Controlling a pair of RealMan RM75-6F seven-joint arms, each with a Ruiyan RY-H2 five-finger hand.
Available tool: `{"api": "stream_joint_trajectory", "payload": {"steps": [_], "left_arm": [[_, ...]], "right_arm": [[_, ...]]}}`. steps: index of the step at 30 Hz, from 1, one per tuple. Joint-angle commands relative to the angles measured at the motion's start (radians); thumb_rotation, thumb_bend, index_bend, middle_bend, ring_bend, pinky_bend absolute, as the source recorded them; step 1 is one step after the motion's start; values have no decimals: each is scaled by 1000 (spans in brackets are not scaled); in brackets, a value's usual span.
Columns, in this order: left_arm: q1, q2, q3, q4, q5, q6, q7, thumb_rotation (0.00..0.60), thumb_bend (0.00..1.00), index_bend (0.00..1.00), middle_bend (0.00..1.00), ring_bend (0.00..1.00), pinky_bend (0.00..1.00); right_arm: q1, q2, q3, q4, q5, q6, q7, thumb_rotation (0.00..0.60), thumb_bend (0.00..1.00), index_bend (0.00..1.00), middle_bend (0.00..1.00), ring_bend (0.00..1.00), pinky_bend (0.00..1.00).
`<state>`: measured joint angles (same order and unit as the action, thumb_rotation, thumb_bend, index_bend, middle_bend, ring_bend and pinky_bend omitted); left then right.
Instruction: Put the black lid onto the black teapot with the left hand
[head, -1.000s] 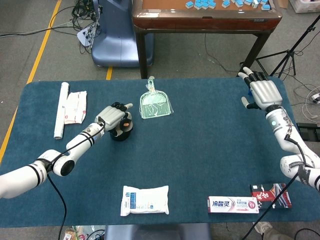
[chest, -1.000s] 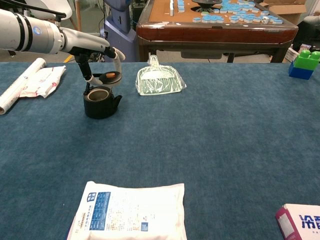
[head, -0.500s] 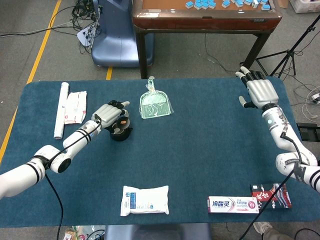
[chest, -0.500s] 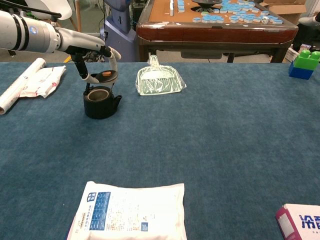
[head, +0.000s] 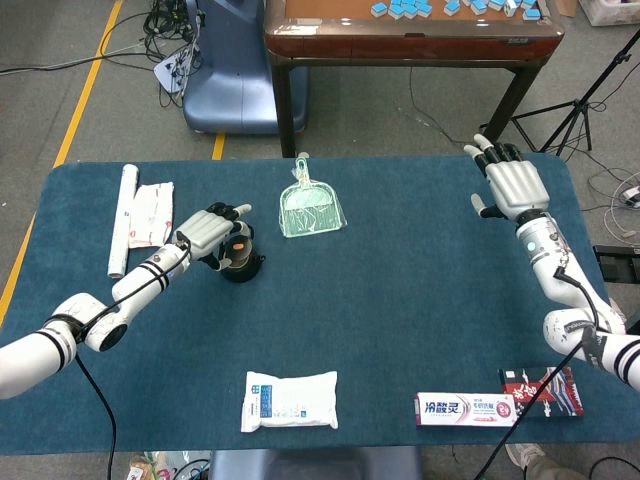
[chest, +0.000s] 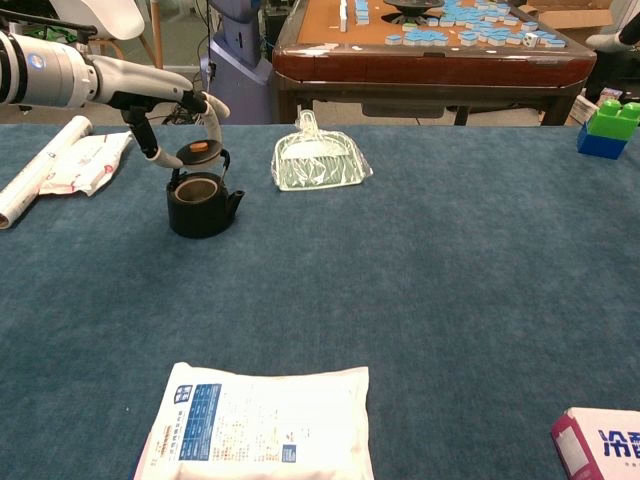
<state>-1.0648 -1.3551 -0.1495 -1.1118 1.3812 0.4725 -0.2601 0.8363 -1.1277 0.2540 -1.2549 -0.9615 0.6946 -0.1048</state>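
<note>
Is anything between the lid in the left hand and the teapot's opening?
Nothing visible blocks it. In the chest view the left hand pinches the black lid just above the black teapot, whose mouth is open. The teapot's handle rises beside the lid, so it may need care.

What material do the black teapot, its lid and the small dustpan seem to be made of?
Black teapot: probably cast iron or dark ceramic, because the surface is matte black with a dull sheen. The pictures cannot decide which.
Black lid: the same matte black, with an orange knob, possibly wood or plastic.
Dustpan: pale green, translucent plastic, wrapped in a clear, glossy film.
</note>
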Motion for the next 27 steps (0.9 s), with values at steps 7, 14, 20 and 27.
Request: {"api": "stream_joint_trajectory", "payload": {"steps": [7,14,20,27], "left_arm": [[-12,-17,7,10,-9,-7,2,600,314,348,0,0,0],[-21,-39,11,33,-25,-20,8,600,314,348,0,0,0],[-23,-48,13,48,-31,-20,3,600,314,348,0,0,0],[-23,-57,18,59,-28,-15,0,600,314,346,0,0,0]], "right_arm": [[-1,-6,-3,15,-14,-8,20,600,447,0,0,0,0],[1,-13,-6,36,-37,-22,44,600,447,0,0,0,0],[5,-24,-6,57,-51,-32,61,600,447,0,0,0,0],[5,-28,-8,70,-61,-37,74,600,447,0,0,0,0]]}}
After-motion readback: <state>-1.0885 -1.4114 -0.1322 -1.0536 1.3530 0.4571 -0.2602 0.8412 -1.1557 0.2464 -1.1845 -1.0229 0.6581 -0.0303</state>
